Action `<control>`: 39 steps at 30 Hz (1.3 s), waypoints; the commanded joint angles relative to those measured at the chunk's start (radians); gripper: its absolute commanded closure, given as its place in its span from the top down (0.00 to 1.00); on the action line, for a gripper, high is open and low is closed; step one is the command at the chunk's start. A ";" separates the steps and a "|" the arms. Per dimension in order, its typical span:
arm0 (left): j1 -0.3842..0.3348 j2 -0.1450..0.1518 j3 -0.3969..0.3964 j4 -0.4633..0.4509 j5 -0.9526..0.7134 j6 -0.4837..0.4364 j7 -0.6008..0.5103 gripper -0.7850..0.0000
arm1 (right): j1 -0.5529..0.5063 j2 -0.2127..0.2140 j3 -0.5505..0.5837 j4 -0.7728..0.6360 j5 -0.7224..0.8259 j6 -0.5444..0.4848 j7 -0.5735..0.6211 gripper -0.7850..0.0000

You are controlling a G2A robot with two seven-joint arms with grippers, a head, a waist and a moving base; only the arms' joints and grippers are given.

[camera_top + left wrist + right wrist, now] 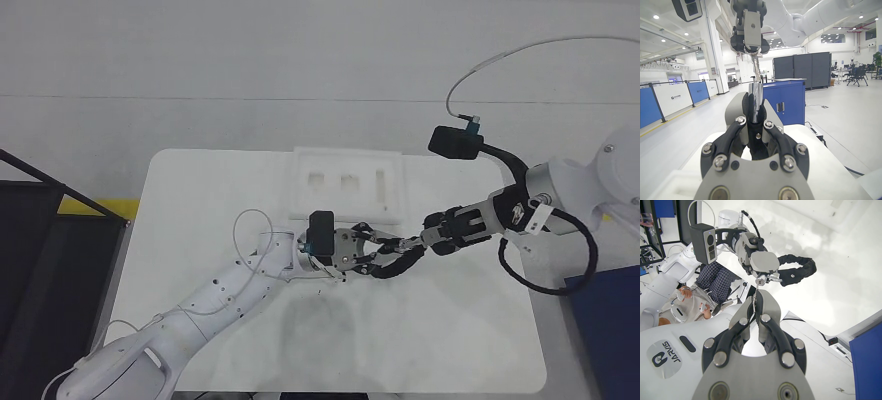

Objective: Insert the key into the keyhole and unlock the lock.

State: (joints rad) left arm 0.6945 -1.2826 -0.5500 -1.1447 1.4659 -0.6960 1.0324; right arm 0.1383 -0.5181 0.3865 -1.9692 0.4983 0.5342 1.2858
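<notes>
Above tabletop (200,220), left gripper (755,101) clamps lock (755,91), right gripper (755,297) pinches key (756,70) by its head; both rigid, slick metal, prob. light.

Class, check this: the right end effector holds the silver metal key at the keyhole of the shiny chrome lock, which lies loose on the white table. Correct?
Not quite: the shiny chrome lock is clamped in the left end effector, as the left wrist view shows. The rest stands.
</notes>
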 commanded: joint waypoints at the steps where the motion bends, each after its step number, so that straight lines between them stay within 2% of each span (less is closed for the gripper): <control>1: 0.003 -0.001 -0.004 -0.001 0.003 -0.002 -0.002 0.00 | 0.000 0.001 -0.003 0.000 -0.001 0.001 -0.001 0.00; 23: 0.021 -0.025 -0.036 0.016 0.018 -0.037 0.011 0.00 | -0.019 0.005 0.008 -0.001 -0.024 0.011 -0.011 0.00; 39: 0.018 -0.041 -0.053 0.033 0.036 -0.062 -0.002 0.00 | -0.015 -0.024 -0.014 -0.015 -0.096 -0.011 0.011 0.00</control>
State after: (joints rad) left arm 0.7127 -1.3229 -0.6029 -1.1121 1.4996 -0.7562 1.0328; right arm 0.1202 -0.5395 0.3773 -1.9855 0.4088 0.5258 1.2941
